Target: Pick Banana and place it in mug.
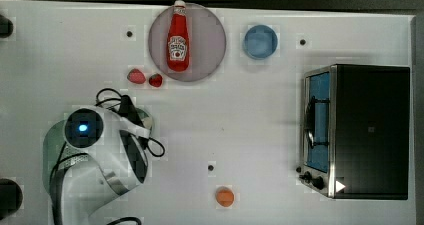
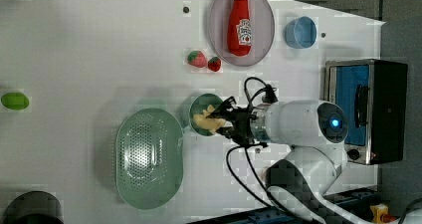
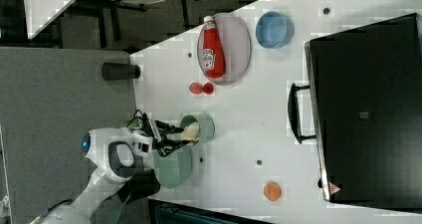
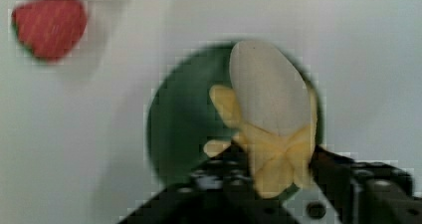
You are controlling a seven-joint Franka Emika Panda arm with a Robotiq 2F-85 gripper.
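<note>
The banana [image 4: 271, 99], a pale cream piece with yellow peel flaps, hangs over the open mouth of the muted-green mug [image 4: 181, 119]. My gripper [image 4: 278, 176] is opening around the banana, with a black finger on each side. In the left view the banana [image 2: 206, 119] sits over the mug [image 2: 199, 104] at the gripper's [image 2: 222, 120] tip. The right view has the banana [image 3: 189, 132] at the mug's [image 3: 204, 126] rim. In the top view the arm [image 1: 100, 140] covers most of the mug [image 1: 147, 118].
A pale green perforated bowl [image 2: 149, 157] lies beside the mug. Two strawberries [image 2: 203, 60] sit close by, then a ketchup bottle [image 2: 240, 22] on a plate [image 2: 263, 20], and a blue cup [image 2: 300, 32]. A toaster oven [image 1: 357, 130] and an orange fruit [image 1: 225, 197] are farther off.
</note>
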